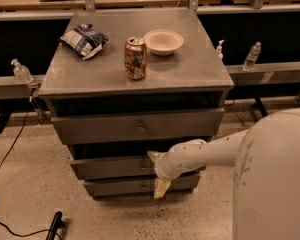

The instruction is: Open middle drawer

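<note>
The grey metal cabinet has three drawer fronts. The middle drawer (107, 167) is the mid-sized front, below the taller top drawer (137, 127) and above the narrow bottom drawer (117, 186). Its front stands a little forward of the bottom one. My gripper (157, 172) is at the middle drawer's front, near its centre, on my white arm coming in from the right. Its two tan fingers are spread apart, one at the drawer's upper edge (153, 156) and one below it (161, 188). The drawer's knob is visible just left of the gripper.
On the cabinet top stand a soda can (135, 58), a white bowl (163, 41) and a chip bag (83, 40). Bottles sit on rails at the left (21, 72) and right (252, 56). My white body (275, 179) fills the lower right. A cable runs across the floor at the left.
</note>
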Available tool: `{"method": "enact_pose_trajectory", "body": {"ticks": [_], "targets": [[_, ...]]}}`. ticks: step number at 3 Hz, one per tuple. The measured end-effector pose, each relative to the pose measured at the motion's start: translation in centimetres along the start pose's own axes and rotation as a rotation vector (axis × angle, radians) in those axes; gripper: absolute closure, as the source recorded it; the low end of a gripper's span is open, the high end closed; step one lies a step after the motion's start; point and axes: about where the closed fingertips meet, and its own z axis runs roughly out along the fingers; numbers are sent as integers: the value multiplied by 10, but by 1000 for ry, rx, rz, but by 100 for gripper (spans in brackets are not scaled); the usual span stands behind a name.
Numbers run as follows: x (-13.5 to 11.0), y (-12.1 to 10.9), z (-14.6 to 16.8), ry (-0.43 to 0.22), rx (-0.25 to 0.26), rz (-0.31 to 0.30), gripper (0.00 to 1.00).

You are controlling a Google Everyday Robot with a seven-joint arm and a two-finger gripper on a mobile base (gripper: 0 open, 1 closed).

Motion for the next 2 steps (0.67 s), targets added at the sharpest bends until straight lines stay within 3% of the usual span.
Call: {"method": "enact_pose_trajectory", "body": {"ticks": [1,2], "targets": [[32,-15,5,26,20,27,11],[67,-32,26,35,2,63,27]]}}
